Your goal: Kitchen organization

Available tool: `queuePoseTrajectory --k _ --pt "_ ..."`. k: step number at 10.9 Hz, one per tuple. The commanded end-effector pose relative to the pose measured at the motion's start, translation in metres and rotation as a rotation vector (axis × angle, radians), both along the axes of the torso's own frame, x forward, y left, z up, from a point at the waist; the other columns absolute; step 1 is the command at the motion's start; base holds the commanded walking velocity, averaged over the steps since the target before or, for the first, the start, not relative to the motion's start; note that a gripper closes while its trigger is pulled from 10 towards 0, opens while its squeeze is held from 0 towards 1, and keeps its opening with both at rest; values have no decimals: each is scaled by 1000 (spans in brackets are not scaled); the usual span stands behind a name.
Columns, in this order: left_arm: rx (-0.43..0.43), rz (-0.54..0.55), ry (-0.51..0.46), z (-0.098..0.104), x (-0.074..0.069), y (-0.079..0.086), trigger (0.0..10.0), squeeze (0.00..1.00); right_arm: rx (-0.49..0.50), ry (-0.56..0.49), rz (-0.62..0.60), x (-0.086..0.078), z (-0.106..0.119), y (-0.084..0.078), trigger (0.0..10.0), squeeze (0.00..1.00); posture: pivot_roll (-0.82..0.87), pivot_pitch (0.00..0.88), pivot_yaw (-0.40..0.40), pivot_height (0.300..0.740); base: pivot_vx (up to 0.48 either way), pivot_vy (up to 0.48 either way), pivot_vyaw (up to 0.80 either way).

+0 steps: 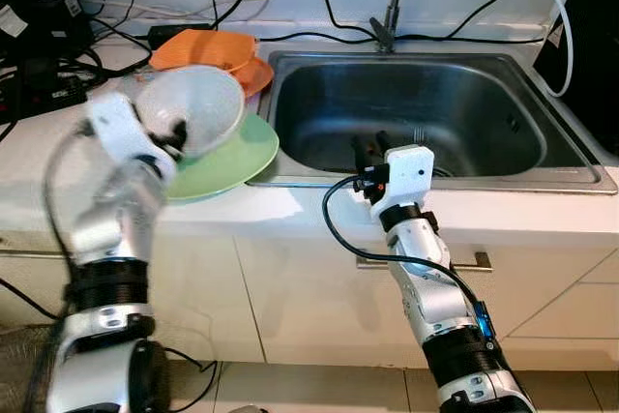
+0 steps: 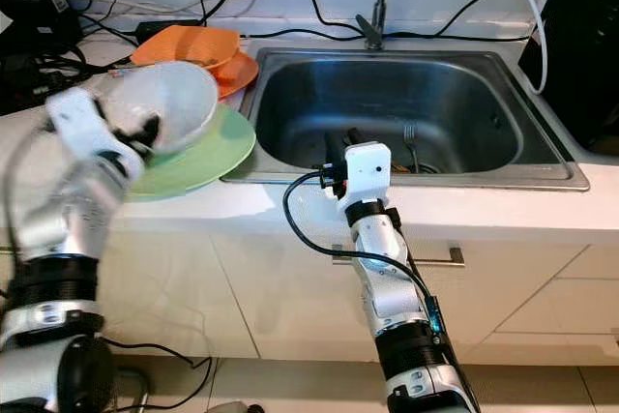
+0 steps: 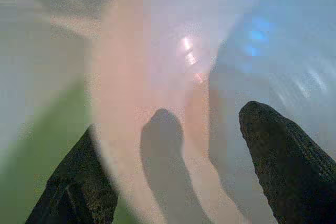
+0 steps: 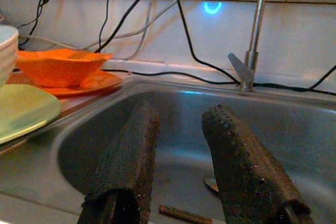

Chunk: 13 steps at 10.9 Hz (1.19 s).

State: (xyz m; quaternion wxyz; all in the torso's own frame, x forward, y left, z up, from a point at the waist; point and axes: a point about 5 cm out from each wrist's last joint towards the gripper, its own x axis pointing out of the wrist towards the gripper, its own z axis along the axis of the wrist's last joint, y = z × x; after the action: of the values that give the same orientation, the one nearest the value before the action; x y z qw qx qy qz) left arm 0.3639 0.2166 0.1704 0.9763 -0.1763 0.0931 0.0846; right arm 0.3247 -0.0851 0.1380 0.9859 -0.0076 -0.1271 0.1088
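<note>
A white bowl (image 1: 193, 103) rests tilted on a green plate (image 1: 237, 154) on the counter left of the sink. My left gripper (image 1: 174, 137) is open around the bowl's rim, one finger inside and one outside; the left wrist view shows the bowl wall (image 3: 157, 77) between the fingers (image 3: 278, 156). My right gripper (image 1: 370, 145) hovers over the front edge of the steel sink (image 1: 503, 176), open, with nothing between its fingers (image 4: 236, 161). Behind the green plate, an orange bowl (image 1: 203, 47) sits on an orange plate (image 1: 257, 74).
A fork (image 2: 410, 142) and some small utensils lie on the sink floor. The faucet (image 1: 391, 7) rises behind the sink. Black cables and power adapters (image 1: 39, 26) crowd the counter's back left. A white hose (image 1: 556, 16) runs down at the right. Cabinet fronts lie below the counter.
</note>
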Motion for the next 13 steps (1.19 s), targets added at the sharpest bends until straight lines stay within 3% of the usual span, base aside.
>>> queuePoseTrajectory --k 1,3,4,5,13 --pt "-45 -32 4 1 3 -6 10000 0 -10 17 0 2 -1 0 10000 0 106 0 46 740 0 0 0" --pt "-96 -56 11 -4 5 -13 10000 0 -12 17 -3 3 -1 0 10000 0 101 0 50 740 0 0 0" --pt "-105 -66 -10 -4 4 -15 2549 0 -13 17 -3 3 -1 0 10000 0 102 0 50 740 0 0 0" --pt "-101 -77 -26 -2 4 -17 0 0 -13 19 -3 3 -1 1 10000 0 103 0 48 740 0 0 0" --pt "-109 -59 -55 -2 1 -19 0 0 -21 24 9 5 -2 5 10000 0 112 0 43 740 0 0 0"
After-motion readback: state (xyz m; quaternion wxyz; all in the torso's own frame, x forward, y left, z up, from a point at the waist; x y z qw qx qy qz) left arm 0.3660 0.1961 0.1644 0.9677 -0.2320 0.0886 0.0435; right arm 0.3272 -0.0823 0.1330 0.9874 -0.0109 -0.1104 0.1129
